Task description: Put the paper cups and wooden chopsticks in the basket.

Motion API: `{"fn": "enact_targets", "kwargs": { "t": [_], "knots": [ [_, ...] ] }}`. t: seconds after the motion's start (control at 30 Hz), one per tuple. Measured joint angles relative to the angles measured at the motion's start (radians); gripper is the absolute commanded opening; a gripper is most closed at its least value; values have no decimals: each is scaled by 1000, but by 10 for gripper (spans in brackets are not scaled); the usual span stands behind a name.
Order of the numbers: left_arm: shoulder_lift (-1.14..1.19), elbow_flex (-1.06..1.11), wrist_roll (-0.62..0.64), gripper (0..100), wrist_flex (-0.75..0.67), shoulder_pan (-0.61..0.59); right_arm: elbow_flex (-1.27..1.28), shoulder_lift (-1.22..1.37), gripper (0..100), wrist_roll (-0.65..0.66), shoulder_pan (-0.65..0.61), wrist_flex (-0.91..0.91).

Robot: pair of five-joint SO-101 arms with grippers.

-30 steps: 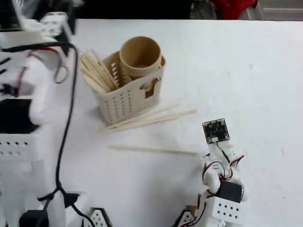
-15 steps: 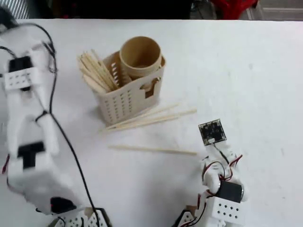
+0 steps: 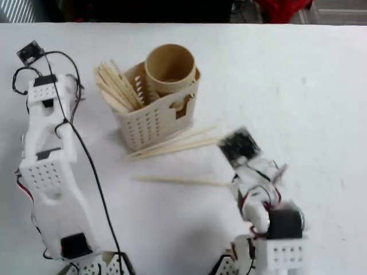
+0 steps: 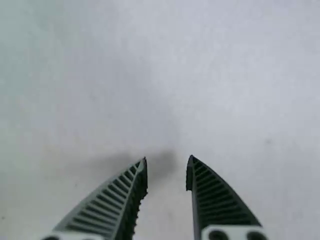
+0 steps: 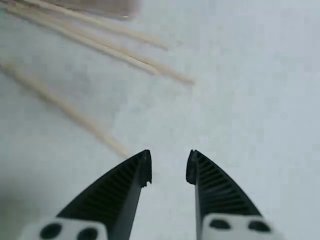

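Right gripper [image 5: 168,169] nearer the loose chopsticks [image 3: 182,142]

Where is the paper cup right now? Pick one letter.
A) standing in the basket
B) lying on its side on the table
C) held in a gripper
A: the paper cup stands upright, mouth up, inside the basket, next to a bundle of chopsticks.
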Motion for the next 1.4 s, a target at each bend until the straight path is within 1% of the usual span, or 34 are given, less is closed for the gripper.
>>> {"fn": "enact_targets", "kwargs": {
  "t": [0.1, 0.23, 0.3, 0.43, 0.67, 0.83, 0.93, 1.03, 1.1, 1.2, 1.3, 1.4],
  "knots": [
    [0, 0, 0, 143, 0, 0, -97, 227, 131, 17, -155, 12],
    [0, 0, 0, 143, 0, 8, -144, 483, 131, 135, -364, -8],
    [0, 0, 0, 143, 0, 9, -144, 594, 131, 172, -405, -61],
    [0, 0, 0, 143, 0, 6, -144, 767, 131, 232, -419, -199],
    [0, 0, 0, 146, 0, 9, -144, 1003, 131, 327, -446, -379],
    [0, 0, 0, 146, 0, 9, -153, 1131, 127, 345, -445, -488],
    [0, 0, 0, 146, 0, 9, -167, 1154, 115, 345, -445, -497],
    [0, 0, 0, 146, 0, 9, -173, 1163, 10, 345, -445, -497],
    [0, 0, 0, 146, 0, 9, -183, 1163, 29, 345, -442, -499],
    [0, 0, 0, 146, 0, 9, -198, 1178, 18, 338, -442, -500],
    [0, 0, 0, 146, 0, 9, -201, 1168, 17, 285, -442, -499],
    [0, 0, 0, 146, 0, 9, -199, 1105, 17, 259, -445, -463]
  ]
}}
